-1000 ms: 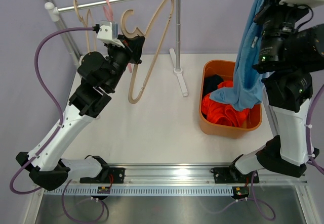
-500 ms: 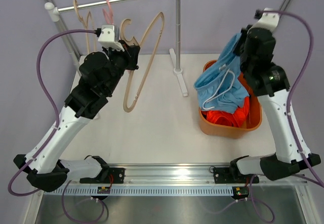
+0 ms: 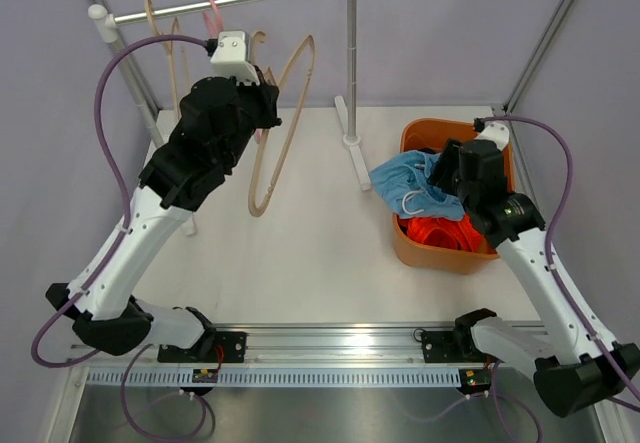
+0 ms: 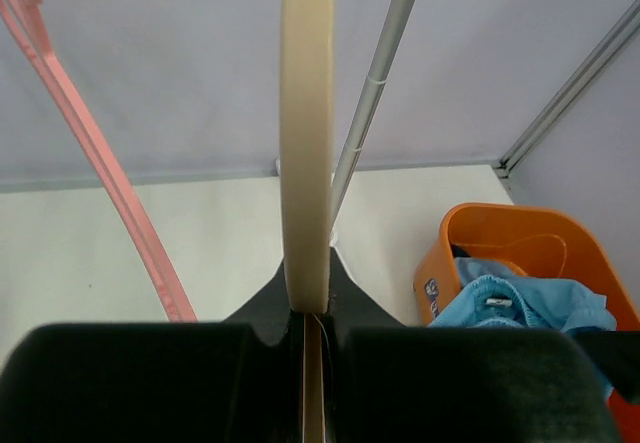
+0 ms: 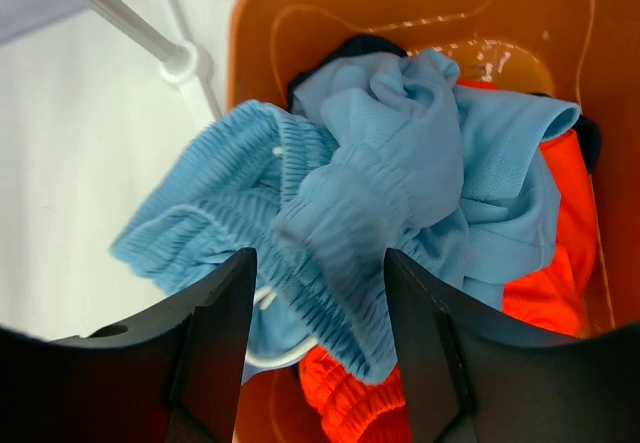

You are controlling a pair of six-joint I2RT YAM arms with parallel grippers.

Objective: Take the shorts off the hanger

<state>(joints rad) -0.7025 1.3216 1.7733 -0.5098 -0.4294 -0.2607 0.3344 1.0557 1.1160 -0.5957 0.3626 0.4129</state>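
The light blue shorts (image 3: 408,185) lie bunched over the near-left rim of the orange bin (image 3: 405,248), on top of the bright orange shorts (image 3: 440,231). A sliver of the dark navy shorts (image 5: 352,45) shows behind them. My right gripper (image 3: 447,168) hovers open just above the heap; in the right wrist view, blue fabric (image 5: 390,193) lies loose below the spread fingers (image 5: 225,313). My left gripper (image 3: 268,103) is shut on a bare wooden hanger (image 3: 300,73), held up near the rail; its edge (image 4: 306,113) rises from between the jaws.
A clothes rail (image 3: 230,1) spans the back left, with a pink hanger (image 3: 212,8) and other wooden hangers (image 3: 160,33) on it. Its upright post (image 3: 350,63) and foot (image 3: 352,141) stand between the arms, just left of the bin.
My right arm came down from high up to the bin, opened and let go of the light blue shorts, which dropped onto the heap. My left arm lowered the hanger a little.
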